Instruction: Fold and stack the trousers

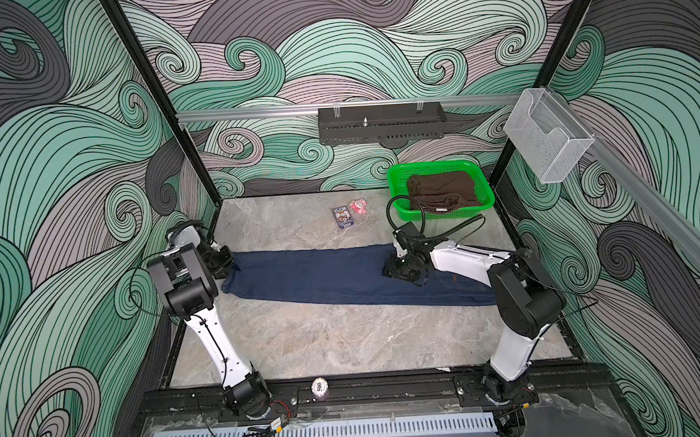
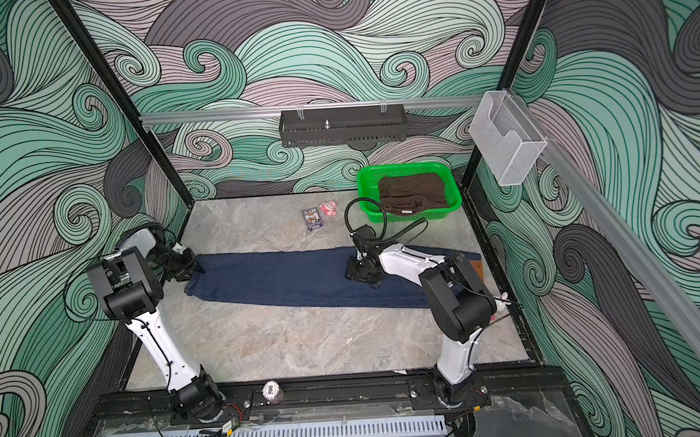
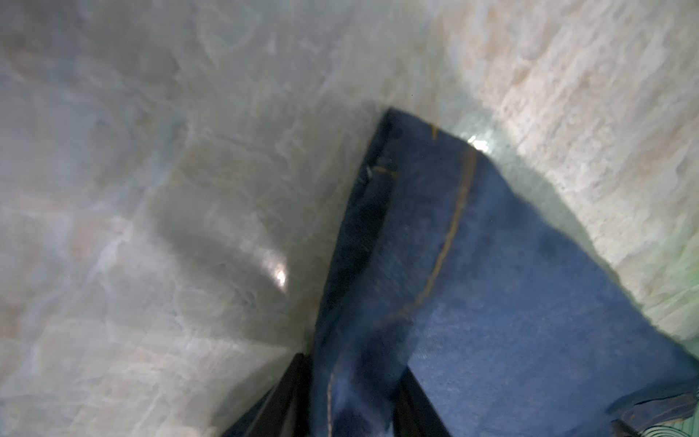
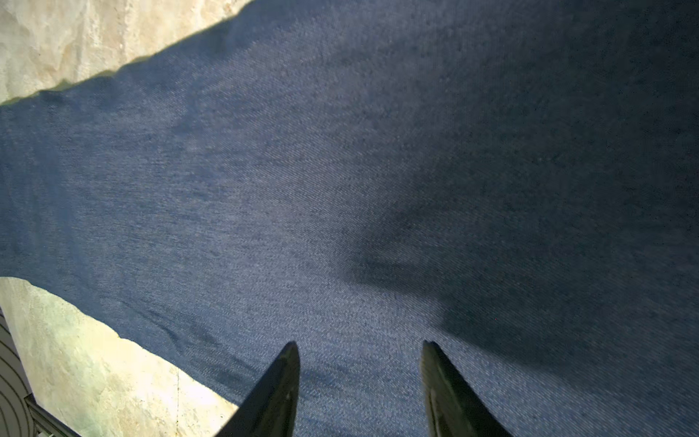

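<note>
The trousers (image 1: pixel 323 277) (image 2: pixel 285 277) are dark blue jeans, lying flat as one long strip across the marble table from left to right. At their left end my left gripper (image 1: pixel 228 264) (image 2: pixel 191 267) is closing on the hem. In the left wrist view, bunched denim (image 3: pixel 491 283) with an orange seam fills the gap of the left gripper (image 3: pixel 353 393). My right gripper (image 1: pixel 399 271) (image 2: pixel 360 274) stands open, tips down on the cloth toward the waist end. In the right wrist view the denim (image 4: pixel 340 170) lies flat under the right gripper (image 4: pixel 361 346), nothing held.
A green basket (image 1: pixel 396 183) with a brown garment (image 1: pixel 442 191) stands at the back right. A card pack (image 1: pixel 342 217) and a pink toy (image 1: pixel 358 206) lie behind the trousers. A poker chip (image 1: pixel 318 386) sits on the front rail.
</note>
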Controlling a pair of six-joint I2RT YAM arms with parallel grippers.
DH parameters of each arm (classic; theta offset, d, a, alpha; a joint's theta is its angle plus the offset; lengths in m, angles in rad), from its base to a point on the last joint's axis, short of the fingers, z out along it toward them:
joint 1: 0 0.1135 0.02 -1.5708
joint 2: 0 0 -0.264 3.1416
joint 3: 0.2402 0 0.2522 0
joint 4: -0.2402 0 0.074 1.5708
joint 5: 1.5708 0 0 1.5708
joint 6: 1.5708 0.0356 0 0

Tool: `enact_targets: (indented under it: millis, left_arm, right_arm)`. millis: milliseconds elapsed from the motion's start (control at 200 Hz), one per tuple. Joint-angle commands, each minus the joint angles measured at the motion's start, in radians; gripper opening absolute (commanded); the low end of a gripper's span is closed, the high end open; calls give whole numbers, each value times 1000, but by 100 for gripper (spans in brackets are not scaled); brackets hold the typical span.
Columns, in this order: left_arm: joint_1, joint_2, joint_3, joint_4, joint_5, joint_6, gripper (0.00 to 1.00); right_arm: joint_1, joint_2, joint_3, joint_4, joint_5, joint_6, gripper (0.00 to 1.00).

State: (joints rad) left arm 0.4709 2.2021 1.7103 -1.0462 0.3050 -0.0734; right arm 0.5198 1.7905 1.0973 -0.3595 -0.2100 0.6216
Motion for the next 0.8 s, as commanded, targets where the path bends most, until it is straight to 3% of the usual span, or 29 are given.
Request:
enact_targets:
  millis: [0, 125, 355, 575, 795]
  left_arm:
    - [-7, -11, -2, -42, 14, 12, 19]
    - [-12, -26, 2, -41, 14, 13, 0]
    - [-12, -83, -1, -16, -20, -4, 0]
    - [-12, -152, 63, -9, -196, -42, 0]
    - [-12, -118, 192, -54, -372, -56, 0]
  right_arm:
    - [6, 12, -5, 27, -11, 10, 52]
    - [6, 6, -4, 23, -8, 11, 52]
    - [6, -15, -2, 7, 6, 6, 52]
    - [6, -32, 10, -24, 16, 4, 53]
    - [6, -33, 54, -66, 25, -10, 53]
